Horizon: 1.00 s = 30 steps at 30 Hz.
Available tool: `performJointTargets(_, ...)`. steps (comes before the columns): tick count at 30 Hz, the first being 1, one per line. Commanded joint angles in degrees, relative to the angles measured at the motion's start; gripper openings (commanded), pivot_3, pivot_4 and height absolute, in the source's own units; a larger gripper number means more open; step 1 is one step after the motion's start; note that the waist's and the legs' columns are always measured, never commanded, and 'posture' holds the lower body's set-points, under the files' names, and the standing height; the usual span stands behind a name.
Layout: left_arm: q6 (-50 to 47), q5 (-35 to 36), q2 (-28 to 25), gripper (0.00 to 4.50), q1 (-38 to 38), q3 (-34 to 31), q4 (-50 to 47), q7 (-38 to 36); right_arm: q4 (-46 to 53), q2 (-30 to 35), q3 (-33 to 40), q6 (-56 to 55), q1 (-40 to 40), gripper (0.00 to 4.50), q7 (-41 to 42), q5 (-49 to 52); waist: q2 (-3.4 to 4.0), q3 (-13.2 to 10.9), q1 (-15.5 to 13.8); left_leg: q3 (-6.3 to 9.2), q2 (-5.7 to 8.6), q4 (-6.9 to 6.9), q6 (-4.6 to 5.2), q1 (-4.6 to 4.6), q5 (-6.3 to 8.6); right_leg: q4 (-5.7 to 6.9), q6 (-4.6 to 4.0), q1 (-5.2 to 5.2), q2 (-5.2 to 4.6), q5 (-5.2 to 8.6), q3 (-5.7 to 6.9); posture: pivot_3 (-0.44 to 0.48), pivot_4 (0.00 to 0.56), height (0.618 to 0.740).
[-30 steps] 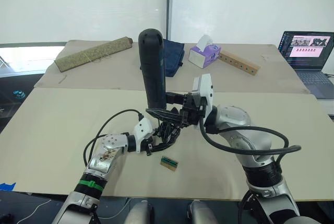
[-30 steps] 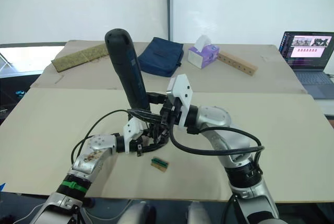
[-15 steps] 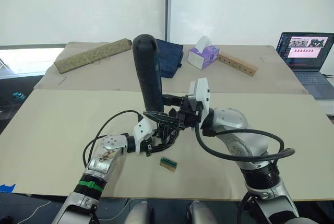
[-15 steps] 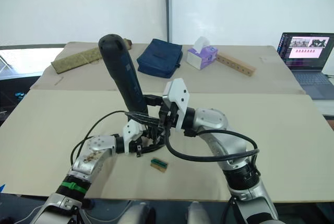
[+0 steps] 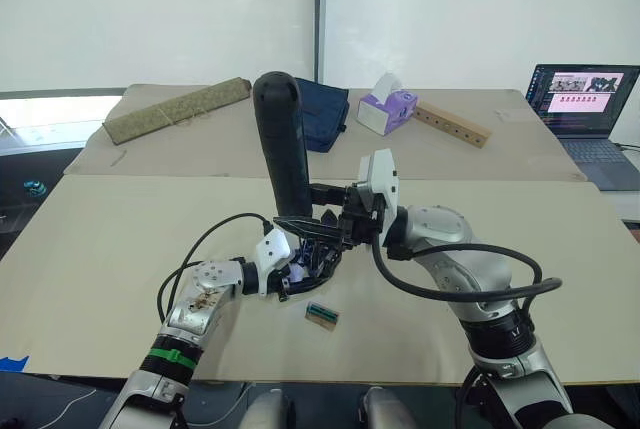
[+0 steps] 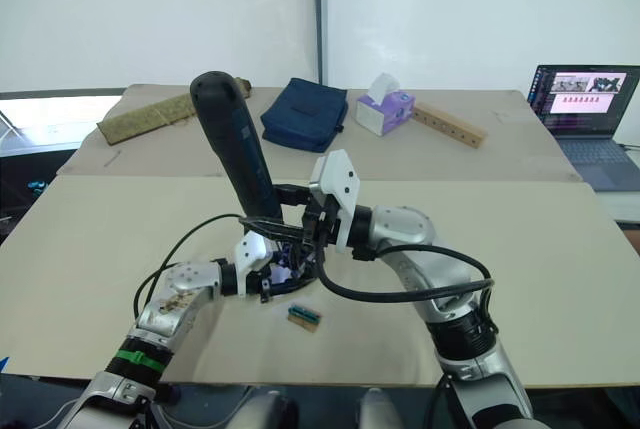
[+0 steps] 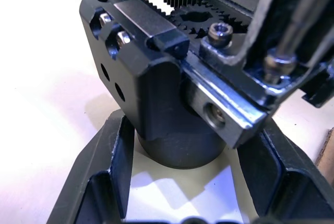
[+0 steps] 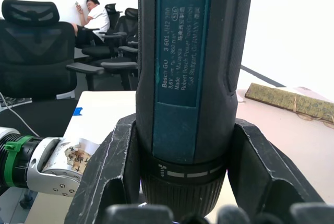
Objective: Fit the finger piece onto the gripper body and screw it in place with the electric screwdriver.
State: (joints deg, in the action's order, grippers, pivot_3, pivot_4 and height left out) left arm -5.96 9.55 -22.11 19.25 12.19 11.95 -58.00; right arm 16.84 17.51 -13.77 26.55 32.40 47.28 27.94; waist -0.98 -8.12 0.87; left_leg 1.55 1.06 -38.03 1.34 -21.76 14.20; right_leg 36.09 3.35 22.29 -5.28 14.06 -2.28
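Note:
The electric screwdriver (image 5: 285, 144) stands nearly upright over the middle of the table, its rounded end up. My right gripper (image 5: 308, 205) is shut on its lower part, and its fingers (image 8: 112, 172) clasp the barrel. Below it sits the gripper body (image 5: 316, 254), a black block with a toothed rack and gear (image 7: 156, 72). My left gripper (image 5: 297, 269) is shut on its round base, one finger (image 7: 107, 166) on each side. The black pointed finger piece (image 5: 300, 222) lies on top of the body. The metal bit (image 7: 305, 15) comes down onto a screw (image 7: 274, 65) there.
A small green-topped tan block (image 5: 322, 314) lies just in front of the gripper body. At the back are a rolled mat (image 5: 175, 107), a blue bag (image 5: 328, 114), a tissue box (image 5: 386, 109), a drilled wooden bar (image 5: 455, 125) and a laptop (image 5: 585, 99). A seated person (image 8: 96, 15) is among office chairs.
The screwdriver's upper end has leaned a little to the left with my right gripper, mostly before half a second ago. My left gripper and the gripper body have stayed put.

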Motion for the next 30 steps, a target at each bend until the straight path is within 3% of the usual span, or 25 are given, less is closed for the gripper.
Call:
performJointTargets(1, -1.6, -0.6, -0.8, 2.27, -2.1, 1.6, 0.3, -0.9, -3.6, 0.9, -2.3, 2.8, -1.4, 1.90, 0.1, -2.0, -0.02, 0.1, 0.0, 0.00, 0.00, 0.02, 0.00, 0.01, 0.00, 0.00, -0.01, 0.00, -0.01, 0.00, 0.00, 0.000, 0.150, 0.740)
performJointTargets(8, -1.6, -0.6, -0.6, 2.27, -2.2, 1.6, 0.2, -0.7, -3.5, 1.0, -1.2, 1.2, -0.4, 1.90, 0.7, -1.6, -0.02, 0.1, 0.0, 0.00, -0.01, 0.07, 0.00, 0.01, 0.00, -0.02, -0.03, 0.02, -0.02, 0.02, 0.00, 0.000, 0.150, 0.740)
performJointTargets(17, -1.5, -1.1, -0.2, 2.27, -1.8, 1.3, 1.2, 0.5, 2.5, 2.0, 7.2, 1.2, 5.3, 1.90, 3.9, 7.2, -0.03, 0.1, -0.1, 0.00, 0.02, 0.08, -0.01, -0.42, 0.00, -0.01, -0.05, 0.44, -0.08, 0.01, -0.01, 0.000, 0.150, 0.740)
performJointTargets(28, -2.4, -0.7, 1.3, 2.27, -1.5, 0.7, 2.9, 2.1, 7.7, 5.3, 11.0, 4.5, 6.6, 1.90, 8.8, 17.9, -0.04, 0.0, -0.3, 0.00, 0.08, 0.08, -0.02, -0.66, -0.02, -0.01, -0.06, 0.70, -0.24, -0.02, 0.00, 0.000, 0.150, 0.740)
performJointTargets(30, -2.2, -0.9, 1.5, 3.31, -1.4, 0.4, 3.2, 2.7, 9.2, 5.8, 12.6, 6.0, 7.4, 1.90, 8.5, 21.6, -0.04, 0.0, -0.4, 0.00, 0.07, 0.08, -0.02, -0.66, -0.02, -0.01, -0.06, 0.70, -0.26, -0.02, 0.00, 0.000, 0.150, 0.740)
